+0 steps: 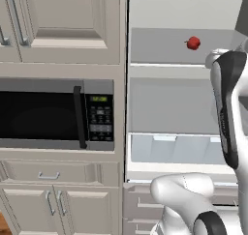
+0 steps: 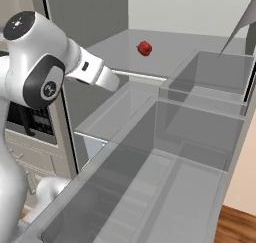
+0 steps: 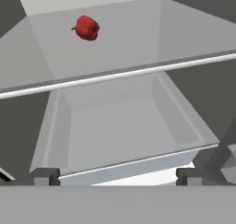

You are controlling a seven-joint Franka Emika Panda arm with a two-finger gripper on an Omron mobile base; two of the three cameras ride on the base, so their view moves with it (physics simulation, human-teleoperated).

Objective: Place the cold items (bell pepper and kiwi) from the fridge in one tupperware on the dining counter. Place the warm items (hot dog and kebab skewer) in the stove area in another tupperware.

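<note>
Lying on the upper glass shelf point(image 3: 138, 43) of the open fridge point(image 1: 184, 16), toward the back, is one red bell pepper point(image 3: 86, 27). In the left base view the pepper point(image 1: 193, 43) is small and sits at the right side of the shelf, close beside the white arm point(image 1: 227, 108). In the right base view the pepper point(image 2: 144, 48) shows more in the middle of the shelf, well apart from the arm.

The hand view looks under the white front edge of that shelf into a pale empty drawer point(image 3: 120, 135) one level lower, which the base views do not show so plainly. The fingers point(image 3: 117, 176) stand wide open at the bottom of this view, one dark tip point(image 3: 44, 176) at each side, and they hold nothing. The pepper is above and beyond them, not touched.

The left base view best shows the cabinet wall beside the fridge: one black microwave point(image 1: 55, 114) with a control panel, cabinet doors point(image 1: 58, 21) above it, and one drawer point(image 1: 58, 173) and two lower doors below. Only the right base view shows the door bins point(image 2: 200, 117) of the fridge door, clear and empty, which stand between the camera and the shelves, and a piece of wooden floor point(image 2: 235, 227) at the lower right.
</note>
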